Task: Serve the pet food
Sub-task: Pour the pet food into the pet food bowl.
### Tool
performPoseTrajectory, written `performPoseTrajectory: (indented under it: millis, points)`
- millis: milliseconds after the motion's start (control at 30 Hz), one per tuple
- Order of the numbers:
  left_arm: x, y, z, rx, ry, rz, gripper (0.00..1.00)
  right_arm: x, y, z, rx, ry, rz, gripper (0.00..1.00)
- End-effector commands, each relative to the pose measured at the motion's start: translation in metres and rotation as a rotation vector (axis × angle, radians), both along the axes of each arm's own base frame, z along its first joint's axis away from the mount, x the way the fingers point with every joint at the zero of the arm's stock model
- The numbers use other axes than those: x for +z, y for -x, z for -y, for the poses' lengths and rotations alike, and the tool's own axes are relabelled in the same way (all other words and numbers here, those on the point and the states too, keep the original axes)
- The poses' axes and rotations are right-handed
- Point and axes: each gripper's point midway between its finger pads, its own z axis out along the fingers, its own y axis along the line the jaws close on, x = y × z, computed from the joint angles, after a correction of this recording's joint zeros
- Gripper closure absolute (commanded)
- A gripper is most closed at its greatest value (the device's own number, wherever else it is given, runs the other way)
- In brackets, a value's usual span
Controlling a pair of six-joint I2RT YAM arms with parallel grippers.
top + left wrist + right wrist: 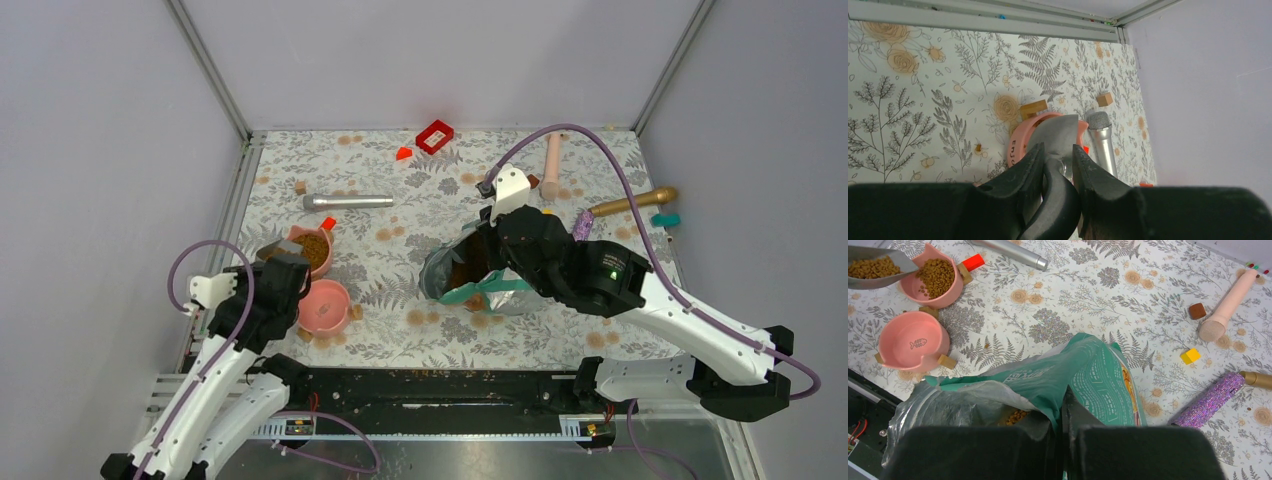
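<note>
Right wrist view: the right claw (1060, 412) apparently pinches the rim of the teal pouch (1098, 385) to hold it open, while at ten o'clock the left claw (1058, 150) clamps a scoop (890, 262) of kibble (868, 267) at the filled pink bowl (933, 285).

scoop (878, 281) cut by edge, pouch (1088, 385) base hidden

Kibble (315, 250) is held in the far bowl (296, 236); the near bowl (325, 307) is set at its 6 o'clock, the pouch (437, 272) at its 3 o'clock
</note>
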Motion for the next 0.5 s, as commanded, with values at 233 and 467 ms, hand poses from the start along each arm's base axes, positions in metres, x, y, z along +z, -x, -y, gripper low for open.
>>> performPoseTrajectory:
  millis: [233, 467]
  points:
    - [0.0389, -0.0174, -0.0067, 0.059, -0.076, 0.019, 1.00, 0.0372, -0.0060, 0.0143, -0.064, -0.113, 0.089, 1.00]
    - [0.0413, -0.0184, -0.0069, 0.054, -0.109, -0.049, 1.00, 0.0325, -0.0068, 0.0183, -0.079, -0.076, 0.081, 1.00]
